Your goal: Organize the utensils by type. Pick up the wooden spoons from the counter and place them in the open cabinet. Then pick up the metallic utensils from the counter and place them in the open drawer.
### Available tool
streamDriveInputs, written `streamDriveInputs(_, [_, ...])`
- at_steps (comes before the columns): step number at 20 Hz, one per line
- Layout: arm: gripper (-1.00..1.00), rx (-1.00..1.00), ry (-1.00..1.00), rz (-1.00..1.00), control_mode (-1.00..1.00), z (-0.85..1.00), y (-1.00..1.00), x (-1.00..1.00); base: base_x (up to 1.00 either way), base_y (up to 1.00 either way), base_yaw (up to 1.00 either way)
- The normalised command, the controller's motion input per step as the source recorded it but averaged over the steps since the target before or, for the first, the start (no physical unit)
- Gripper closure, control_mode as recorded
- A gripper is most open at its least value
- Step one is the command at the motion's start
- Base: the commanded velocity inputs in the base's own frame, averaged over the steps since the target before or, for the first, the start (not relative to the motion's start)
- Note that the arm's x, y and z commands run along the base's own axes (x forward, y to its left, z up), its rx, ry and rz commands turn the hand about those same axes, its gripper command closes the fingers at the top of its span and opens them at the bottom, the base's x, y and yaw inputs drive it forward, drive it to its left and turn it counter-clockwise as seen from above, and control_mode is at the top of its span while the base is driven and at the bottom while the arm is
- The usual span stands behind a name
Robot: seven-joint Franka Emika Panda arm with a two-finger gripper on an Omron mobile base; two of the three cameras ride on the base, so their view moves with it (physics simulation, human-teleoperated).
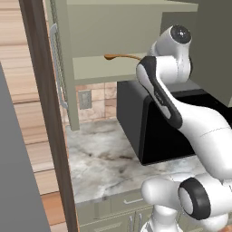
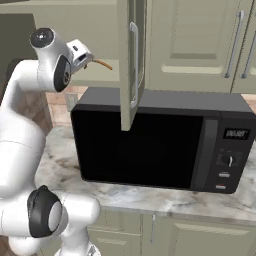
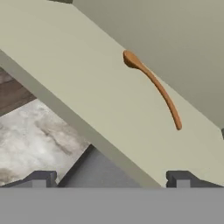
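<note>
Left base view: a wooden spoon (image 1: 121, 57) lay on the open cabinet (image 1: 113, 67) shelf, so the arm would do best to back straight out without brushing it. Right base view: the gripper (image 2: 86, 58) sat by the slim curved handle, above the boxy black microwave (image 2: 160, 145). Hand view: jaws spread wide and empty, smooth orange-tan spoon flat on matte sage board, veined counter (image 3: 39, 135) below.

I see the pale sage-green cabinet shelf (image 3: 87, 92), plain and flat, carrying one slim orange-tan wooden spoon (image 3: 153, 85) that lies flat on it, near the back wall. Below, my grey-white marbled stone table (image 1: 104, 161) with darker veins bears a boxy black microwave oven (image 2: 150, 145), standing directly on the slab toward the wall.
</note>
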Motion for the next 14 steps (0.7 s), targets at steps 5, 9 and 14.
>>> streamDriveInputs(5, [-1.0, 0.06, 0.22, -0.03, -1.0, -0.02, 0.0, -0.9, 0.0, 0.0, 0.0])
streamDriveInputs(9, [-1.0, 0.07, 0.19, -0.11, -1.0, -0.06, 0.0, -0.88, 0.0, 0.0, 0.0])
streamDriveInputs(14, [-1.0, 0.1, 0.26, -0.14, -1.0, -0.03, 0.0, -0.76, 0.0, 0.0, 0.0])
